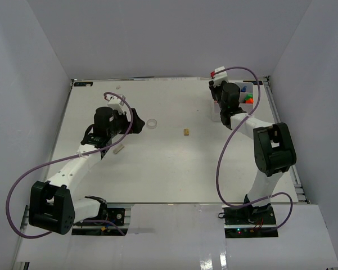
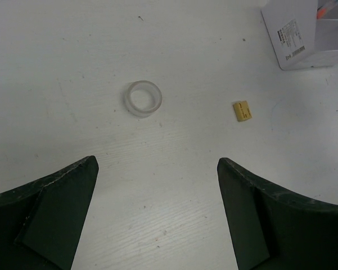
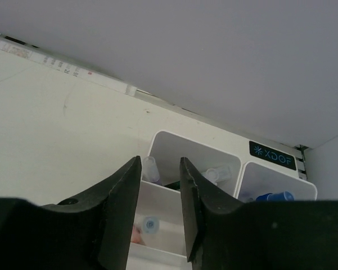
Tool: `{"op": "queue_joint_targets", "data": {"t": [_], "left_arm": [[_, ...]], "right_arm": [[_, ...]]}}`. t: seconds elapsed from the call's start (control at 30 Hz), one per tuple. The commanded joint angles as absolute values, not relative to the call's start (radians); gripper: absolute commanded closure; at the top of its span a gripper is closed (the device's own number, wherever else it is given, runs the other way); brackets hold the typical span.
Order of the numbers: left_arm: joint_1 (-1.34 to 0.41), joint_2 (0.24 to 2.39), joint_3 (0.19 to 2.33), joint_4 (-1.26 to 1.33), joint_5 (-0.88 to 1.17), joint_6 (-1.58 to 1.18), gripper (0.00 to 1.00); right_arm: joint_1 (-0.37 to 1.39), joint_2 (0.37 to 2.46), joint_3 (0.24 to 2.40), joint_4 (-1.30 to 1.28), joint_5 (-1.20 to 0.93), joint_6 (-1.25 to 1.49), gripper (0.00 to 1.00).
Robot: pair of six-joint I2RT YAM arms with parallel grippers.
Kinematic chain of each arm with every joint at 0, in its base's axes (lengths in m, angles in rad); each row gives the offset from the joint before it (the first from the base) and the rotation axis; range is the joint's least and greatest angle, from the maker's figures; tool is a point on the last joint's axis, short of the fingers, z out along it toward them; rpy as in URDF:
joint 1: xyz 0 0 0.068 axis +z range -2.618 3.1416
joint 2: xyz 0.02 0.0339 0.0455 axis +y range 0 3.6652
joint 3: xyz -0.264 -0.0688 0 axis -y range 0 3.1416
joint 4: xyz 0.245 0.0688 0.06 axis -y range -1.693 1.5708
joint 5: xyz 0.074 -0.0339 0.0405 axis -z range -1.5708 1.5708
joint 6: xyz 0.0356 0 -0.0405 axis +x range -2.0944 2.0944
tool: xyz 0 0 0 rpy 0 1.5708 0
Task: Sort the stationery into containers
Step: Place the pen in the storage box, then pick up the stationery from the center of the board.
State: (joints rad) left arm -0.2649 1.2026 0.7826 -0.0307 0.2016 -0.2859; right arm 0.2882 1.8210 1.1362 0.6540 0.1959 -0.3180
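Clear tape ring (image 2: 143, 111), tan block (image 2: 242, 110), white organiser box (image 3: 174, 142), blue-capped bottle (image 3: 273, 197), white table (image 1: 157, 169)

Robotics lab test cell. Bare white counter (image 1: 157, 169) boxed in by plain grey partition walls (image 1: 157, 39) at left, back and right. Two robot arms, left arm (image 1: 73, 166) and right arm (image 1: 270, 152), are bolted side by side at the near edge, and purple cables (image 1: 220, 169) loop loose off each. Small lit electronics at the right arm's base (image 1: 244, 229). Few small props on the counter: white organiser box (image 2: 295, 48) with a barcode sticker, clear tape ring (image 2: 144, 98).
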Motion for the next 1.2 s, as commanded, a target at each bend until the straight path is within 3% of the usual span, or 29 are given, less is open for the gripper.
{"op": "queue_joint_targets", "data": {"t": [0.0,0.17,0.27,0.6,0.87,1.17], "left_arm": [[-0.252,1.19,0.819,-0.037,0.218,-0.296,0.02],[-0.242,1.183,0.821,-0.037,0.225,-0.296,0.02],[-0.232,1.18,0.824,-0.043,0.233,-0.304,0.02],[-0.219,1.149,0.821,-0.046,0.232,-0.311,0.02],[-0.218,1.147,0.819,-0.049,0.225,-0.311,0.02],[-0.218,1.144,0.816,-0.049,0.216,-0.305,0.02]], "right_arm": [[0.284,1.786,1.155,0.675,0.189,-0.302,0.59],[0.285,1.697,1.164,0.589,0.15,-0.246,0.34],[0.299,1.626,1.172,0.484,0.138,-0.18,0.29],[0.517,1.614,1.267,-0.131,0.127,0.05,0.25],[0.603,1.735,1.224,-0.173,0.189,0.248,0.25],[0.611,1.885,1.236,-0.153,0.187,0.295,0.29]]}}
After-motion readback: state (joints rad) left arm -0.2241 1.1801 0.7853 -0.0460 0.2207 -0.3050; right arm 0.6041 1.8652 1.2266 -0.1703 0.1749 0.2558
